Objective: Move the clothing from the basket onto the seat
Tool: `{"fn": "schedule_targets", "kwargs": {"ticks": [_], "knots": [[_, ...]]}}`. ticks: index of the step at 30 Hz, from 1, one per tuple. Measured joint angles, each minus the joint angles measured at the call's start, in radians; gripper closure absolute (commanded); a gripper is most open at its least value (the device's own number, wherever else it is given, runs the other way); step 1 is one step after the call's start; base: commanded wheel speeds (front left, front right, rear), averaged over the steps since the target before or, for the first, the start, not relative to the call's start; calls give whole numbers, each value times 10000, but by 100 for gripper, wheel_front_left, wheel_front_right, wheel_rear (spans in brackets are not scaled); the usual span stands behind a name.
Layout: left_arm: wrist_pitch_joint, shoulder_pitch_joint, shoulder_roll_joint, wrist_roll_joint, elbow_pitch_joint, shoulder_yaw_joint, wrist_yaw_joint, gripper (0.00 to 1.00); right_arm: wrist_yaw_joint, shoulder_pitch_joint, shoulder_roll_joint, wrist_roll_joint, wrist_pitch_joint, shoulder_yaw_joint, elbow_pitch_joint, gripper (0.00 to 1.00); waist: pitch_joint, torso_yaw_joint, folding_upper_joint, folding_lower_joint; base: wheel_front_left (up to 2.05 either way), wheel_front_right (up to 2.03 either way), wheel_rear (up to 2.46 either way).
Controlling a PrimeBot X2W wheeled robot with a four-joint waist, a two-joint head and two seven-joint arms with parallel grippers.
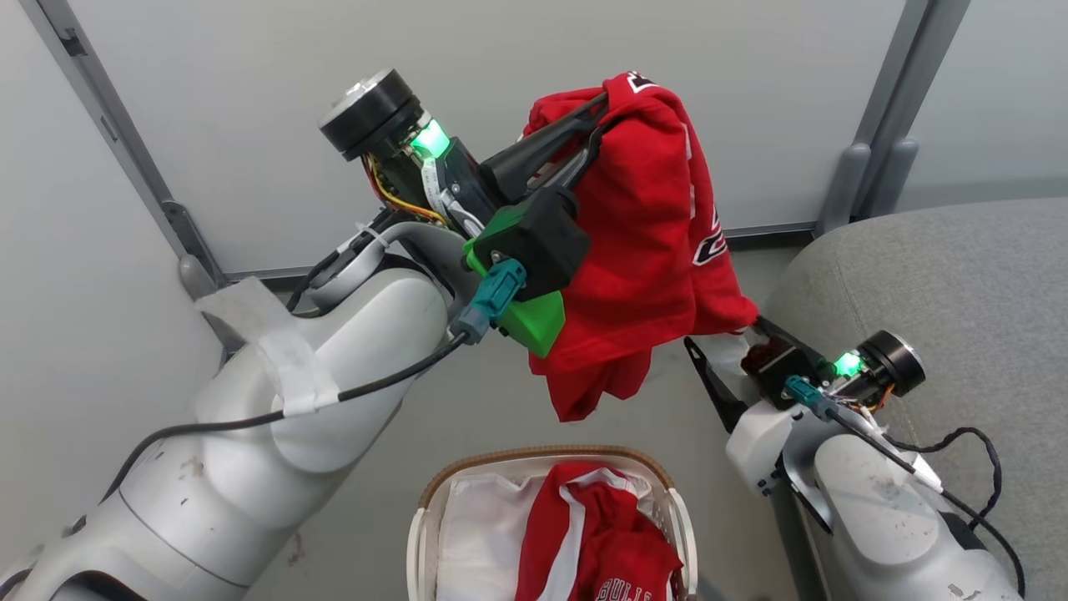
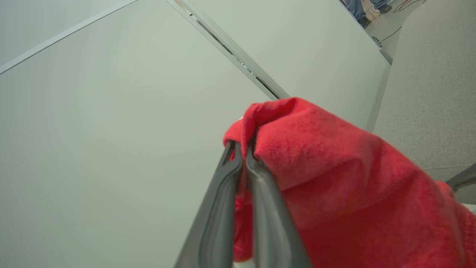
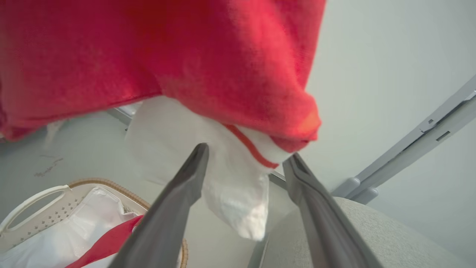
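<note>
- Left gripper [image 2: 241,149]: fingers [image 2: 219,208] are clenched together on a fold of a red garment [image 1: 651,225]; the cloth is pinched at the tips.
- The red garment is held aloft, well above the basket [image 1: 534,457]. It is draped down past the left fingers, with the pale wall panel [image 1: 250,100] behind it.
- Right gripper [image 3: 247,153]: fingers [image 3: 167,223] are spread apart and nothing is grasped. A white flap [image 3: 230,193] of the held garment, crossed by a red stripe, hangs between the tips; contact cannot be told.
- A second red garment [image 1: 601,534] with white trim is seen lying in the basket on the white liner [image 1: 476,534]. Its lettering is partly cut off by the picture's edge.
- The basket is set on the floor [image 1: 467,401], between the two arms.
- The grey seat [image 1: 959,284] is seen to the robot's right, just beside the right gripper.
</note>
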State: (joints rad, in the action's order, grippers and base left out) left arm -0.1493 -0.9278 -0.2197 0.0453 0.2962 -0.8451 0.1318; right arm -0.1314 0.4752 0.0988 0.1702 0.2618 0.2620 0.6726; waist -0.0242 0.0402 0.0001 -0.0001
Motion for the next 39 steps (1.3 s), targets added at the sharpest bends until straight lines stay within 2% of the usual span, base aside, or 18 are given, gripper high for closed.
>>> {"fn": "schedule_targets", "kwargs": {"ticks": [7,8,9,11,12,19,26,27,28,29,30,31,39], "knots": [[69,180,-128,115,-171,-119,-2,100,0,755,397,-1137,0,1789,115,0,-64,100,0,0,0,0,0],[69,213,-132,146,-169,-117,-13,100,0,820,458,-1308,0,1998,79,20,-72,108,0,0,0,0,0],[71,255,-142,159,-165,-113,-56,100,0,895,516,-1457,0,2190,12,47,-76,113,0,0,0,0,0],[67,330,-167,226,-132,-94,-98,100,0,994,564,-1741,0,2485,-148,79,-76,111,0,0,0,0,0],[67,367,-190,253,-77,-71,-125,100,0,1011,579,-1866,0,2650,-228,100,-76,106,0,0,0,0,0],[-31,695,-441,591,391,107,-359,100,0,1006,706,-2167,0,2982,-688,100,-45,36,0,0,0,0,0],[-215,1151,-476,1087,957,360,-539,100,0,979,731,-2088,-2,2502,-1229,100,5,-62,0,0,0,0,0],[-276,1262,-460,1235,1009,399,-545,97,0,966,727,-2040,0,2387,-1310,100,9,-71,0,0,0,0,0],[-330,1421,-428,1400,1080,451,-560,68,0,963,719,-1998,0,2230,-1409,100,13,-82,0,0,0,0,0],[-385,1603,-387,1515,1175,481,-575,56,0,959,709,-1937,0,2088,-1513,100,17,-92,0,0,0,0,0],[-474,1801,-330,1626,1275,504,-610,13,0,957,702,-1883,0,1954,-1607,100,24,-101,0,0,0,0,0],[-558,2024,-245,1818,1367,552,-640,0,0,953,692,-1829,-2,1825,-1724,100,33,-110,0,0,0,0,0],[-1083,3614,297,2782,1977,982,-803,0,0,957,637,-1480,-2,1001,-2416,100,101,-208,0,0,0,0,0]]}}
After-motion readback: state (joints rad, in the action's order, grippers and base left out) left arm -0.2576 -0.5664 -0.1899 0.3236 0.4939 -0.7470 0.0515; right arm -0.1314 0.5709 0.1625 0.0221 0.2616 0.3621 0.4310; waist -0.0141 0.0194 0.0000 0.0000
